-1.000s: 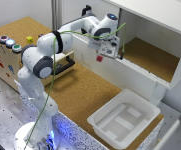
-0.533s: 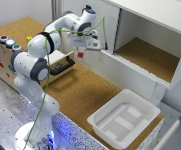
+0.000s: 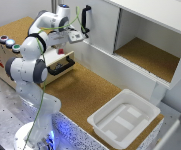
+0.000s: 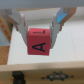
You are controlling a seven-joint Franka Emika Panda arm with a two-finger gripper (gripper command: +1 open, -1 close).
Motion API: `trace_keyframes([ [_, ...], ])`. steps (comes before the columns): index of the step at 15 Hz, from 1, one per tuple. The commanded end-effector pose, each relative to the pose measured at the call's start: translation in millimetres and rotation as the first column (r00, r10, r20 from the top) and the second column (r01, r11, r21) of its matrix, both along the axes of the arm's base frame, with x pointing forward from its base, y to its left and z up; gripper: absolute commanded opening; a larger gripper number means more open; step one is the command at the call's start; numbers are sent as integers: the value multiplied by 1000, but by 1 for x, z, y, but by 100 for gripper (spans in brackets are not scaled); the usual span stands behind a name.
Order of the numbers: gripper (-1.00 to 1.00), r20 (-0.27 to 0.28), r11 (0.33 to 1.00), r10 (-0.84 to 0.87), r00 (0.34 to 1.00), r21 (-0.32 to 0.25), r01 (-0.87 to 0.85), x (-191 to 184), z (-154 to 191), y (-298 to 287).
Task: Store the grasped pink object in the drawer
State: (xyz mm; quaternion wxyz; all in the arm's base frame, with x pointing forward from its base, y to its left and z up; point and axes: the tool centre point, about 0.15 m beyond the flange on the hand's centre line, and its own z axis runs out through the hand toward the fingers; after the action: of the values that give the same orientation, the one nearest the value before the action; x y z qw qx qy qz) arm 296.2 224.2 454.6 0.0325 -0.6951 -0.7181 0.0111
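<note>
Small pinkish-red cube block (image 4: 39,40), black "A" face toward wrist camera, near-cubic, slightly tilted, clamped between fingers (image 4: 22,28). Gripper (image 3: 60,50) above open pale wood drawer (image 3: 54,58); black bar handle (image 3: 63,65) toward cork worktop (image 3: 85,95).

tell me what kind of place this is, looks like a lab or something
Most likely a robotics lab test bench, not a home: a robot arm bolted to a perforated metal table, a cork-topped mock-up with a white cupboard, and coloured buttons on a wooden cabinet.
</note>
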Motion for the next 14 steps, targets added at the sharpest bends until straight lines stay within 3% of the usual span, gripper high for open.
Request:
trace_keyframes([
  [1,-100,37,979,193,980,59,-195,-34,-35,42],
  [6,-100,124,985,115,986,113,-130,-21,-72,87],
  [10,-100,118,990,43,992,129,-59,7,-84,109],
  [14,-100,63,993,-60,996,107,53,36,-106,123],
])
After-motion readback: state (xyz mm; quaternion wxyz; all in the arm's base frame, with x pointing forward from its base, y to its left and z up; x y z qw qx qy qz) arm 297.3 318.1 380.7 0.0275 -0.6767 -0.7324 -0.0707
